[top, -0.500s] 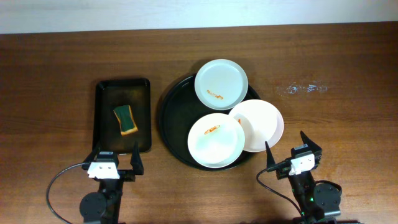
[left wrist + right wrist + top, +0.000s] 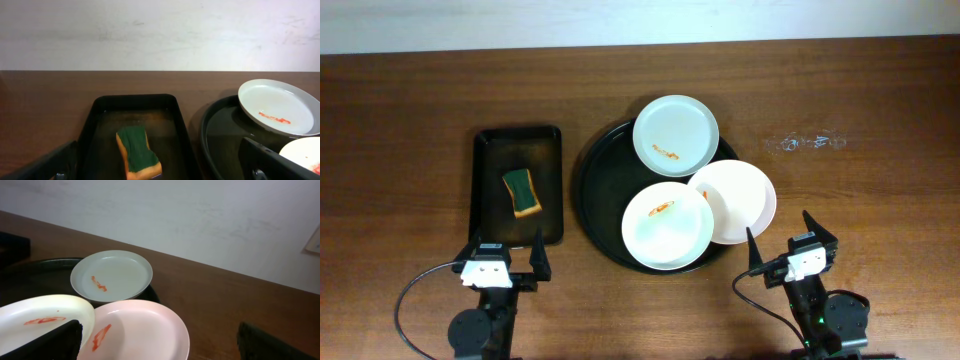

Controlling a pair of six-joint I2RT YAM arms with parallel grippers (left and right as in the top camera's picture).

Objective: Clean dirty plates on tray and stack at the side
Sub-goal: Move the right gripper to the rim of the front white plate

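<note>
Left gripper point(image 2: 505, 242), right gripper point(image 2: 779, 224) both released, empty; sponge point(image 2: 522, 191) in rectangular tray point(image 2: 485, 190) beside round tray point(image 2: 596, 195); plates point(image 2: 665, 228) overlapping

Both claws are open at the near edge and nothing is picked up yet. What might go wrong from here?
The right plate hangs over the tray rim and looks tucked under the front plate; lifting either could tip or drag the other. The sponge lies low inside the small rectangular tray, so the left claw may catch its wall.
</note>
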